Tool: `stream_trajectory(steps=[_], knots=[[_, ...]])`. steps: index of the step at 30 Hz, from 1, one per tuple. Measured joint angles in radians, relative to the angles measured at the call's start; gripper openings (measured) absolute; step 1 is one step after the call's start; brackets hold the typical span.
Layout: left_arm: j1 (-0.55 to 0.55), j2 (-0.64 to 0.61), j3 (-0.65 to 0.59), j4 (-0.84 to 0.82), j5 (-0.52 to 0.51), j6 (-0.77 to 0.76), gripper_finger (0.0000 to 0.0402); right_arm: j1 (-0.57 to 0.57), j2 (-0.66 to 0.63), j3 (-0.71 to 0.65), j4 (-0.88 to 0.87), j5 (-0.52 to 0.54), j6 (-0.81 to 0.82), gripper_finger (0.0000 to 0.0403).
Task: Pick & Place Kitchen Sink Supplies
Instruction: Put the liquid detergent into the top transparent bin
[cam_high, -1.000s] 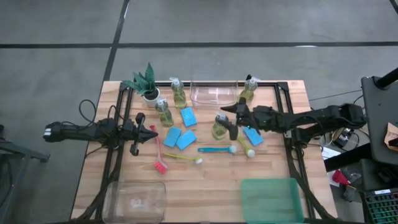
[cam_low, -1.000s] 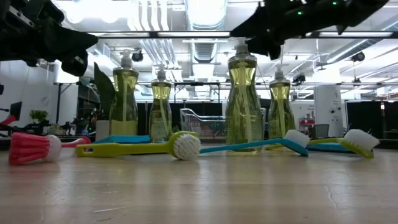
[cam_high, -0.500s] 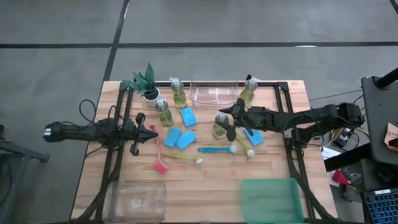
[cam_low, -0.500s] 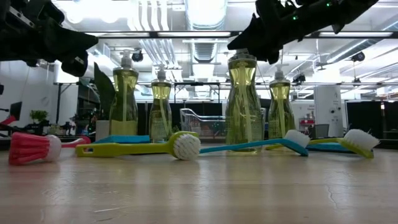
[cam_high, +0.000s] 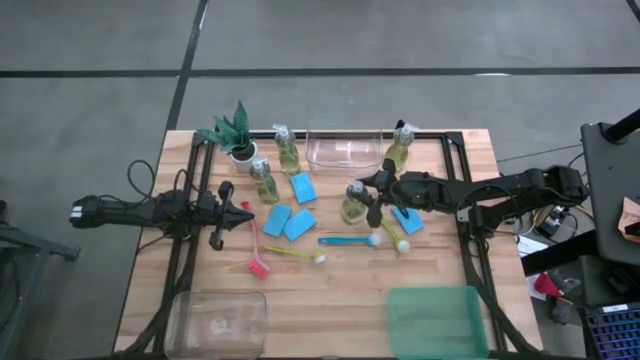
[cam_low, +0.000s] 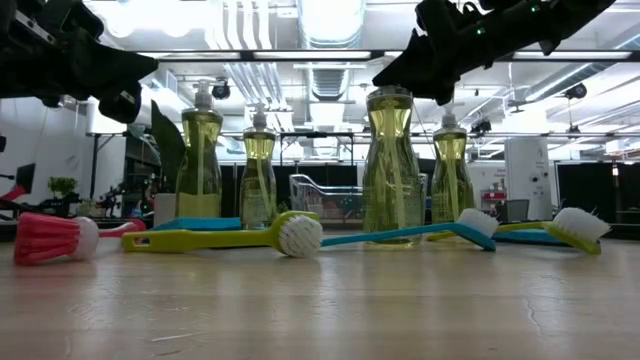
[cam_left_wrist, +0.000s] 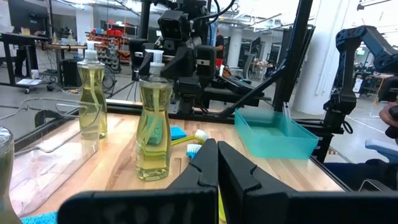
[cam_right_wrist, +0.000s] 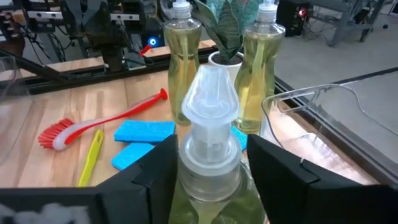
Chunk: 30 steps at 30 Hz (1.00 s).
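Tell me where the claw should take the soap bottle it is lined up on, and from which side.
Grip the soap bottle at the narrow neck under the pump cap, coming in level from the right: it stands upright, and the right claw already has open fingers either side of that neck.

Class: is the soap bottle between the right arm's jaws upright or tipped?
Upright: the soap bottle stands on its base, pump cap topmost.

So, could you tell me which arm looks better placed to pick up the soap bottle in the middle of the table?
The right. The right gripper is open with a finger on each side of that soap bottle at its neck. The left gripper, shut, sits to the left of the sponges.
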Motion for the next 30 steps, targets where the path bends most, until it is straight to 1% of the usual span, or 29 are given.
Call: stream_trajectory(steps=[7, 19, 25, 30], knots=[[0.000, 0.000, 0.000, 0.000, 0.000, 0.000, 0.0000, 0.000, -0.002, 0.000, 0.001, -0.003, -0.011, 0.0110], [0.000, 0.000, 0.000, 0.000, 0.000, 0.000, 0.0000, -0.001, -0.021, 0.017, -0.027, -0.001, -0.041, 0.0108], [0.000, 0.000, 0.000, 0.000, 0.000, 0.000, 0.0000, -0.008, -0.046, 0.083, -0.072, 0.000, -0.056, 0.0108], [0.000, 0.000, 0.000, 0.000, 0.000, 0.000, 0.0000, -0.023, -0.052, 0.141, -0.109, 0.000, -0.100, 0.0108]])
